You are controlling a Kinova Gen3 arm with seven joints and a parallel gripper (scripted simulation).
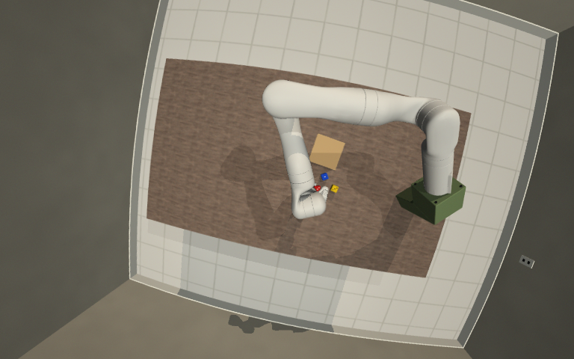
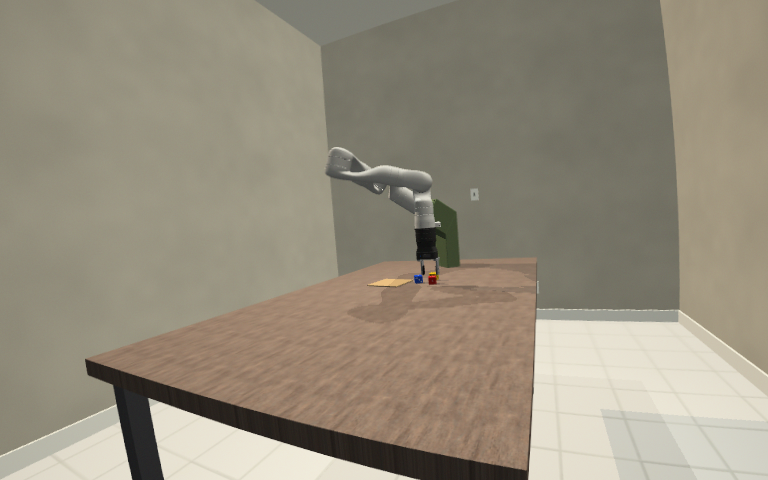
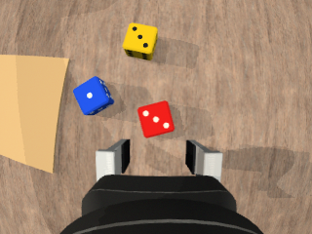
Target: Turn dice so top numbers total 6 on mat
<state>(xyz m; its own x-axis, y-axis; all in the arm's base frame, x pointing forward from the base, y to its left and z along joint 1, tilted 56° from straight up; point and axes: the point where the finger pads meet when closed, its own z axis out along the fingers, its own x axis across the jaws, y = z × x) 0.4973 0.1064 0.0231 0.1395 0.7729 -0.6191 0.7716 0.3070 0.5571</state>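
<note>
The red die (image 1: 317, 188) (image 2: 432, 280) (image 3: 156, 119) lies on the table with three pips on top. The blue die (image 1: 324, 176) (image 2: 418, 279) (image 3: 90, 96) shows one pip on top and sits close to the mat's edge, off it. The yellow die (image 1: 334, 188) (image 2: 433, 274) (image 3: 139, 37) shows three pips on top, also on the table. The tan mat (image 1: 329, 143) (image 2: 389, 283) (image 3: 29, 107) lies flat with no die on it. My gripper (image 2: 429, 273) (image 3: 158, 151) is open and empty, pointing down above the table; in the wrist view the red die is just ahead of its fingers.
The arm's green base (image 1: 449, 206) (image 2: 447, 234) stands on the table (image 1: 190, 126) (image 2: 339, 362) at the right in the top view. The arm reaches over the table there, with its forearm passing beside the mat. The three dice stand apart with gaps between them.
</note>
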